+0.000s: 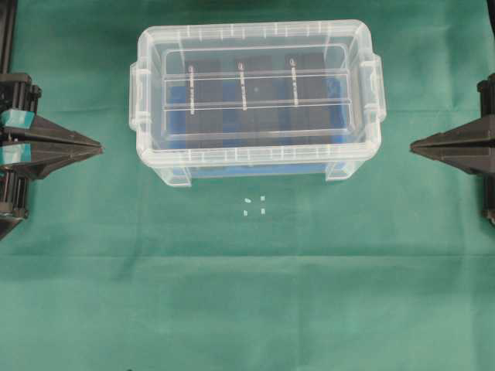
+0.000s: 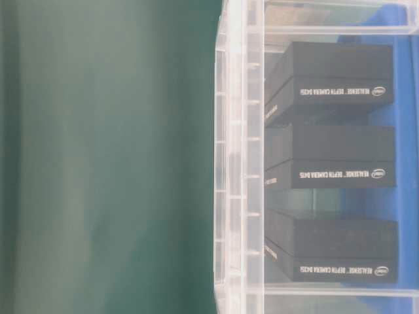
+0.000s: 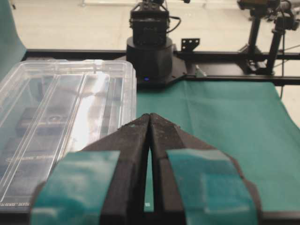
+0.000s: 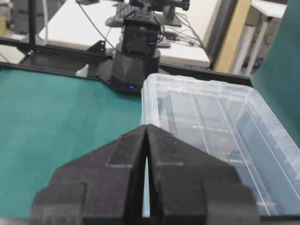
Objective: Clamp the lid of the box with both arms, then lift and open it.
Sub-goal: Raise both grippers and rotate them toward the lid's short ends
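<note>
Nearest us on the green-clothed desk point(image 1: 247, 309) we note a few small white scraps point(image 1: 254, 205). Beyond them sits the deep clear plastic box point(image 1: 255, 158), its flat ribbed clear lid point(image 1: 255, 89) seated on top, three black oblong packs point(image 2: 330, 160) on blue liner inside. Left claw point(image 1: 99, 146), teal-taped, and right claw point(image 1: 413, 146) flank the box, well apart from it, fingers pressed together, holding nothing.
</note>
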Available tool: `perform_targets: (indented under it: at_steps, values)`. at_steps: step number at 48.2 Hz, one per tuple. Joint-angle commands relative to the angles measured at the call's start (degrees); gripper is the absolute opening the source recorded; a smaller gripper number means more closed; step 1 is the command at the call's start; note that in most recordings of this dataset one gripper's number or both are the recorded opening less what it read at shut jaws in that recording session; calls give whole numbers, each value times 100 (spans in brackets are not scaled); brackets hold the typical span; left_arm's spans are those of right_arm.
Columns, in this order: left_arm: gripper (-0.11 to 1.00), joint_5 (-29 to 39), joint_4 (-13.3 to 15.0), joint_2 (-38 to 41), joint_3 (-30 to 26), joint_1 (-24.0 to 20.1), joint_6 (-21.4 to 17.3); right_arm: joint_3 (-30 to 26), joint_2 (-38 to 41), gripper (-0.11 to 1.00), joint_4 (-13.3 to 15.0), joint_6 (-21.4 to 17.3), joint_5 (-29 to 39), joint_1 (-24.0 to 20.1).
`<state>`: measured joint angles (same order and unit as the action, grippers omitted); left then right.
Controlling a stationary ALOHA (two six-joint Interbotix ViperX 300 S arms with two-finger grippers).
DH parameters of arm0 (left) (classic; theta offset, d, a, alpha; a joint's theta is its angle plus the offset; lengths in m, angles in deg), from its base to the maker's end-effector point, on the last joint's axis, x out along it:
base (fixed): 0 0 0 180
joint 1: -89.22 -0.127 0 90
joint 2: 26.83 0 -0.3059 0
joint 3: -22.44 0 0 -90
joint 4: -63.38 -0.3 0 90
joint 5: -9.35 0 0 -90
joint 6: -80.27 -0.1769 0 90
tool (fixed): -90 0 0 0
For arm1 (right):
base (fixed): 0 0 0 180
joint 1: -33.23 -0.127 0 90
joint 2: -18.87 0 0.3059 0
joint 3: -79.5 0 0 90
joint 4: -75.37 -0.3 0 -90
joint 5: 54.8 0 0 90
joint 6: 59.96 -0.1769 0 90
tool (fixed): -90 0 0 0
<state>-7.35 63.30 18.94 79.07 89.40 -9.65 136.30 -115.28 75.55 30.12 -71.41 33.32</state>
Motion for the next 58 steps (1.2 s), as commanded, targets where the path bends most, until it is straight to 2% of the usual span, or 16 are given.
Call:
perform_targets:
  at_steps: [1,11,15,27,36,46,58]
  values:
    - [1,185,0,70,-220,-26,-26,-220,44,0,0,62,-26,18]
    - [1,290,0,62,-272,-53,-44,-606,229,0,70,97,694,79]
    - [1,387,-9,26,-308,-185,-62,-738,246,0,105,123,809,272]
    - [1,932,-9,-18,-510,-1301,-62,-1002,246,0,141,167,1345,1591]
    - [1,1099,-18,9,-563,-2048,-62,-1037,272,0,202,167,1459,2320]
    - [1,1767,-18,79,-659,-2206,35,-1090,396,0,193,105,1898,2426]
    - [1,3560,-9,97,-932,-2197,202,-1450,738,0,167,-141,3612,2435]
